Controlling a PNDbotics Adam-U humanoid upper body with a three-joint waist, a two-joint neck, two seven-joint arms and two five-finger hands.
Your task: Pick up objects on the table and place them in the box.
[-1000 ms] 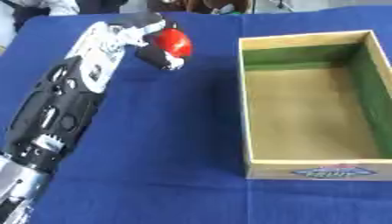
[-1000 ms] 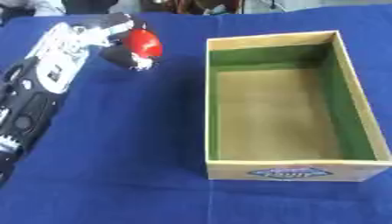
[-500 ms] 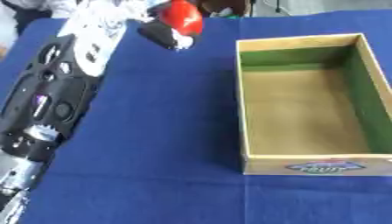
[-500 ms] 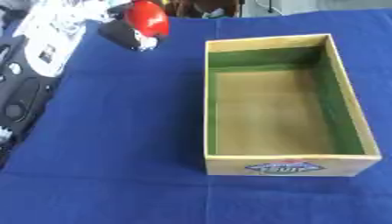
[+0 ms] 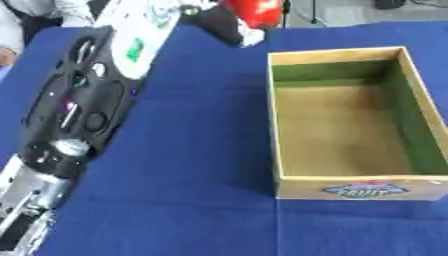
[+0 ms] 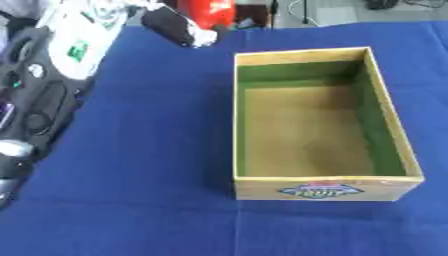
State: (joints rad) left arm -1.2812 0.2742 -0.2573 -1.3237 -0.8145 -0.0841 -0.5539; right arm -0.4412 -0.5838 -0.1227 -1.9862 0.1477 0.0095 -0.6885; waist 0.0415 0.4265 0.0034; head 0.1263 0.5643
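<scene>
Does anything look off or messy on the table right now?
Nothing stands out. The box sits upright and empty on the blue tablecloth, and the left hand holds a red object near the top edge.

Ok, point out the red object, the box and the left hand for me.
red object (image 6: 206, 11), right eye view, on its red body.
box (image 6: 302, 59), right eye view, on its far wooden rim.
left hand (image 6: 172, 26), right eye view, on a dark finger curled round the red object.

Box at right — left hand holds object behind-left.
</scene>
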